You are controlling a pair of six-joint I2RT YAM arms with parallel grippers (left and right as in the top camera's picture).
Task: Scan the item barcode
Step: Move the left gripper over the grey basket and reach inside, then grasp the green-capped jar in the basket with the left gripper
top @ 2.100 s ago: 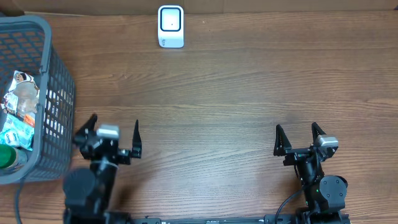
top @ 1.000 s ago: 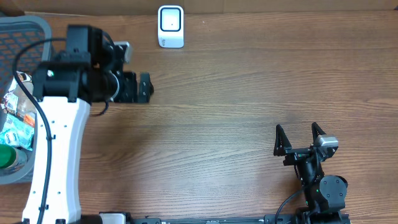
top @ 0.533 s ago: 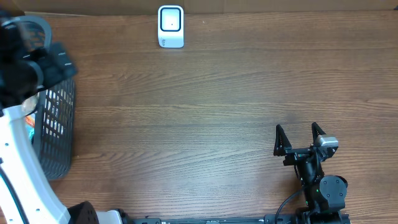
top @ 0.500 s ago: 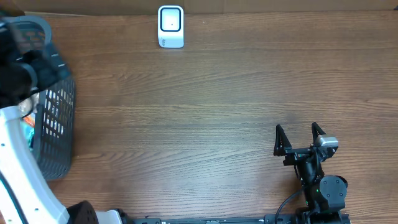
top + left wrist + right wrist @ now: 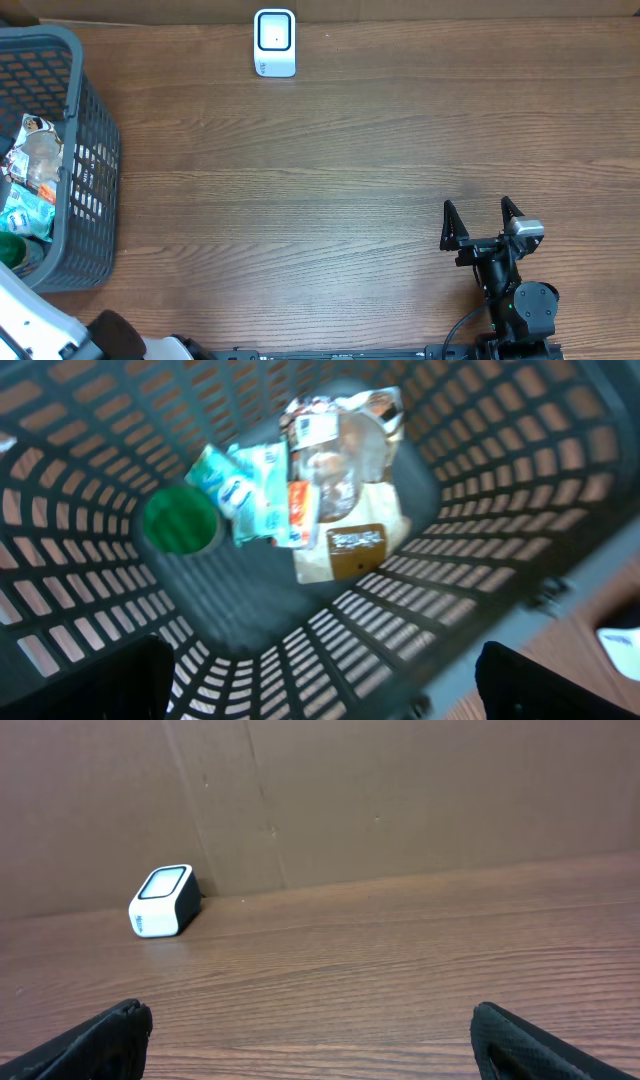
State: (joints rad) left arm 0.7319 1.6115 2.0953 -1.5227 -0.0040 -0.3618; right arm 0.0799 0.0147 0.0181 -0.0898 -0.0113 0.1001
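Over basket at 9 o'clock, left gripper hangs with jaws wide, apparently to pick a packet lying inside. Right gripper, 5 o'clock, spread wide, empty. Scanner waits at 12.

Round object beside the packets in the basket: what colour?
The round object is green; left wrist view shows it best.

The view looks straight down into a dark grey mesh basket, slightly blurred. On its floor lie a round green lid or cup, a teal and white packet just beside it, and a clear bag with a brown label. The left gripper hangs above, jaws wide apart and empty, with a strip of wooden counter at lower right.
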